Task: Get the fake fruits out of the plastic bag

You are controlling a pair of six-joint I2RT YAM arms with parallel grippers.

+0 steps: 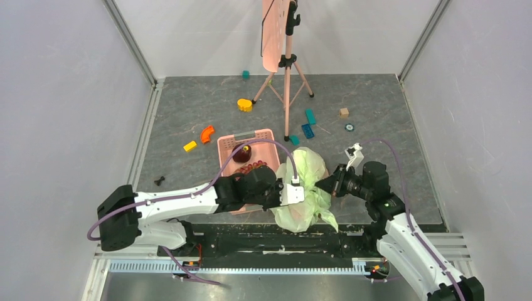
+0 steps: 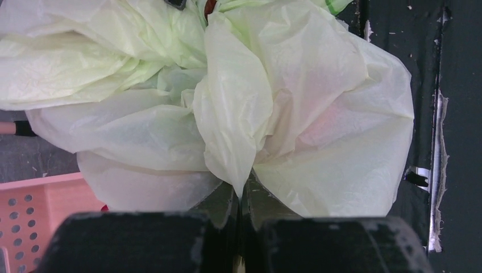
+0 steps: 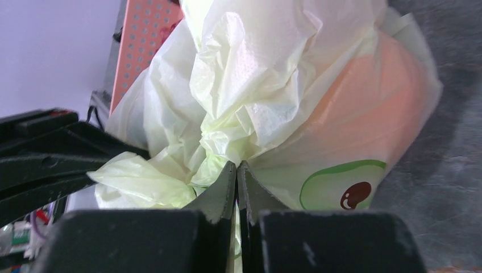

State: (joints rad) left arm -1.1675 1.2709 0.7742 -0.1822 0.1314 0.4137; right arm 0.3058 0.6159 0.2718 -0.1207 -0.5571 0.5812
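Left gripper (image 2: 240, 190): jaws pressed together on a pinched fold of the plastic bag (image 1: 310, 172), at its left side.
Right gripper (image 3: 237, 170): jaws together as well, clamped on a bunched twist of the same film at the bag's right side.
Bag film: thin, pale green, translucent, and heavily creased, gathered into folds where each gripper bites.
Bag print: a green-outlined avocado motif with a dark red pit, seen in the right wrist view.
Contents: one fake fruit (image 3: 369, 108) shows through the film as a rounded orange bulge; the others cannot be made out.
Bag position: at the near edge of the grey table (image 1: 376, 106), between the two grippers and just right of the pink basket (image 1: 229, 147).
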